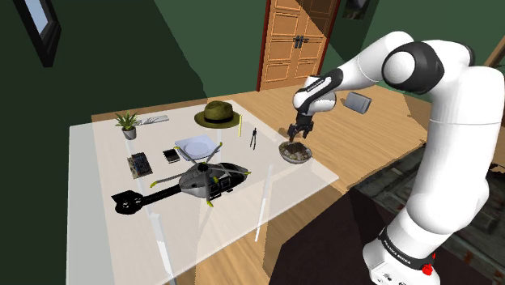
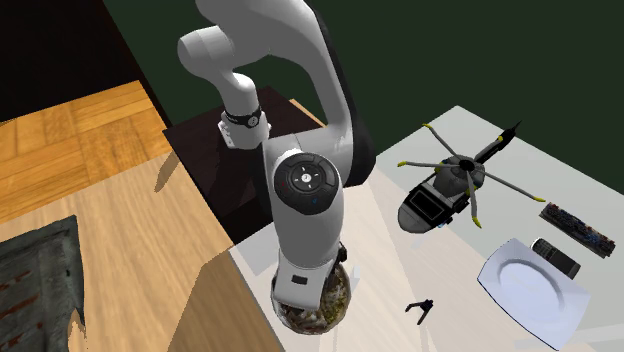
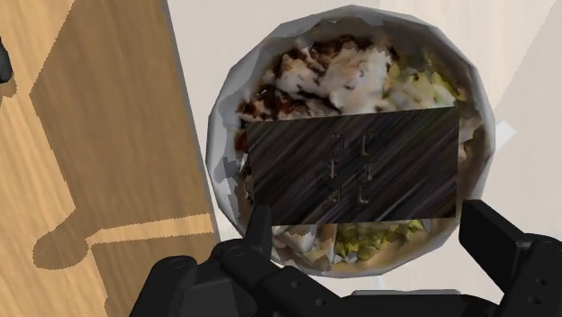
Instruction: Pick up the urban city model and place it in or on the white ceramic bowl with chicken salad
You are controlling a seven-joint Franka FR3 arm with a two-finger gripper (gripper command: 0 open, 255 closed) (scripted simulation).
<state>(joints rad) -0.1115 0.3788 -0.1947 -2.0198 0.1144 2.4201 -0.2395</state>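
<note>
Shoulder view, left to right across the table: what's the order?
Potted plant → small black box → green hat → black compass-like tool → bowl of salad. The helicopter and plate overlap these, so they're omitted.

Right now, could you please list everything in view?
city model: one, dark grey, lying in the bowl
salad bowl: one, white, table corner under the tool
helicopter: one, black, table middle
square plate: one, white, beside the helicopter
hat: one, olive, far side
potted plant: one, green, far corner
speckled board: one, dark, near the plate
small box: one, black, between board and plate
dividers: one, black, near the hat
table: one, white, beside the arm
door: one, wooden, behind the table
arm: one, white, over the table
tool: one, black, open above the city model
</note>
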